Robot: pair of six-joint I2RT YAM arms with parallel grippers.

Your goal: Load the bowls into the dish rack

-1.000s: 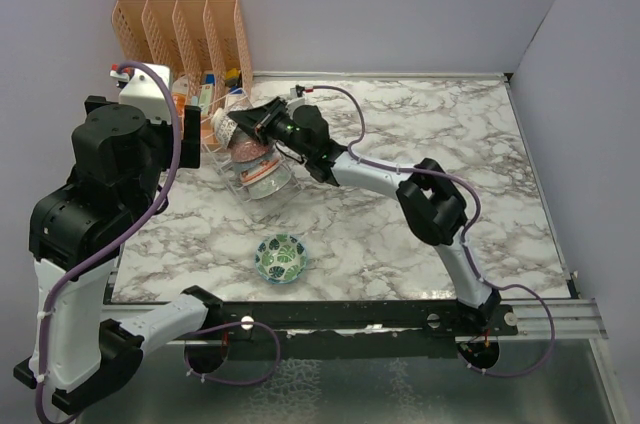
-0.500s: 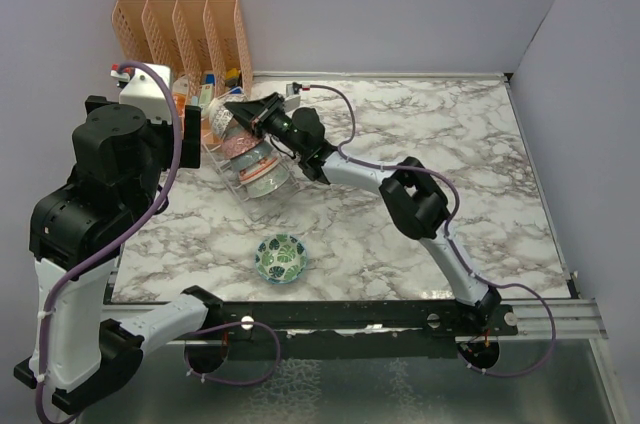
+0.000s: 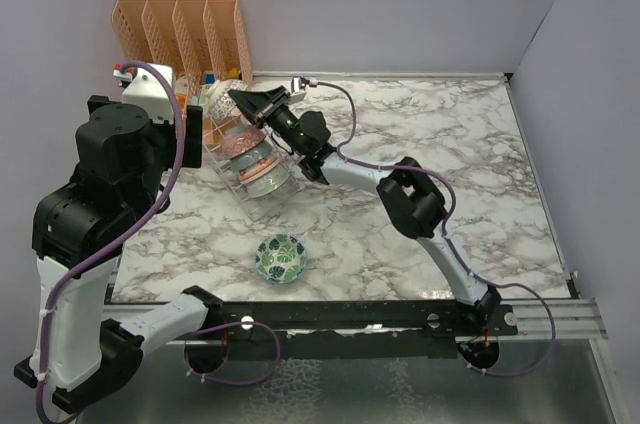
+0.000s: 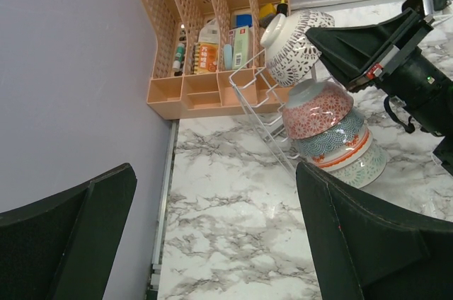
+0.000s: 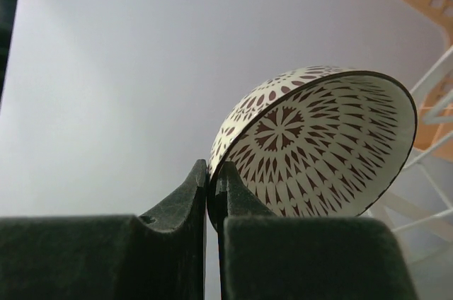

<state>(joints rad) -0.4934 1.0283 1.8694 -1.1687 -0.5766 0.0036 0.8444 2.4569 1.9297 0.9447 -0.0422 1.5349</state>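
Observation:
My right gripper [image 5: 211, 172] is shut on the rim of the white bowl with the dark lattice [image 5: 318, 144]. It holds the bowl tilted in the air over the far end of the wire dish rack [image 3: 232, 166]. In the left wrist view this bowl [image 4: 294, 45] hangs just above a row of nested bowls in the rack [image 4: 258, 105]: a pink one [image 4: 316, 107], a red-rimmed one [image 4: 340, 150] and a pale green one [image 4: 362, 170]. The green leaf-patterned bowl [image 3: 281, 257] sits alone on the table near the front. My left gripper [image 4: 219, 243] is open and empty, left of the rack.
The orange slotted organizer [image 3: 180, 29] stands in the back left corner right behind the rack, with bottles and small packs at its foot [image 4: 212, 49]. The purple wall runs along the left. My right arm [image 3: 420, 199] stretches across the marble table [image 3: 440, 134].
My right gripper has lifted the lattice bowl a little higher over the rack's far end by the organizer. The left arm has hardly moved.

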